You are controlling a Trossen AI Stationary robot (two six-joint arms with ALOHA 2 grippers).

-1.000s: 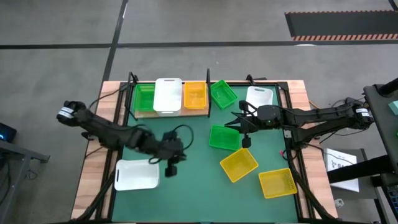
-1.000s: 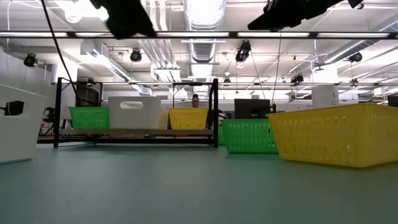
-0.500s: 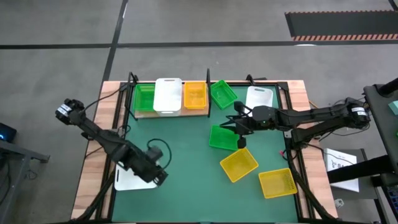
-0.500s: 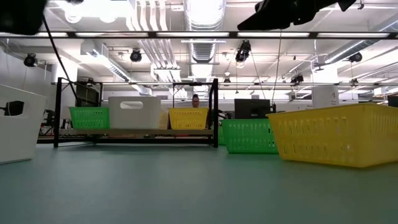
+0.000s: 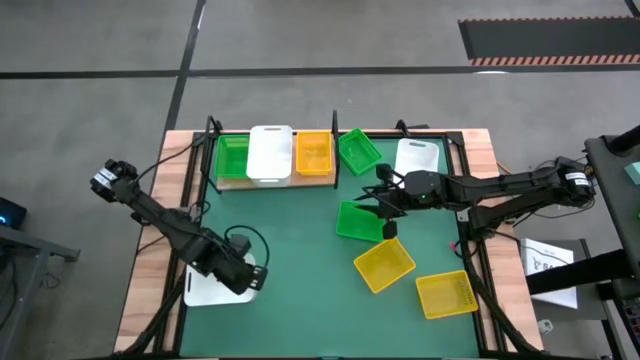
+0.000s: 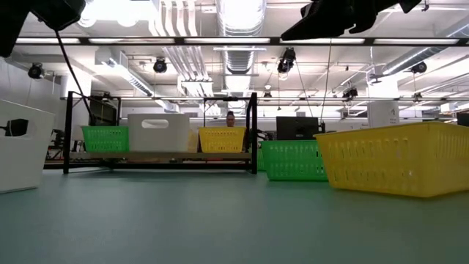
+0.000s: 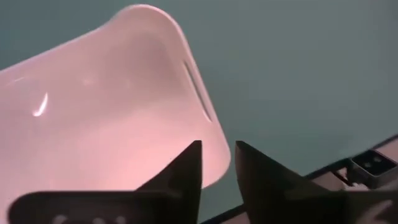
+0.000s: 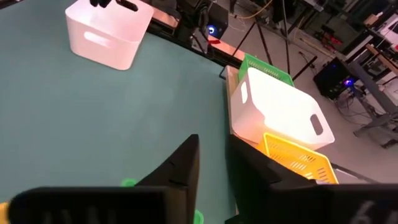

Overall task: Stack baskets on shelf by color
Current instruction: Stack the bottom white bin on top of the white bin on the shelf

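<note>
Our left pincer [image 5: 243,277], fingers narrowly parted, hovers over the white basket [image 5: 210,285]; it looks light and stiff, so we'd grip its rim.

The left end effector [image 5: 243,281] is swinging back toward seven o'clock, settling over the near white basket [image 5: 200,288]. The right end effector [image 5: 382,203] is holding still above the green basket [image 5: 358,221].

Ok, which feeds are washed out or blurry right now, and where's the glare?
Left wrist view: the white basket fills the left half, blown out with a pinkish cast, soft. Low view: ceiling lights glare up top, nearest yellow basket slightly soft. High view: evenly lit, sharp. Right wrist view: own fingers blurred.
</note>
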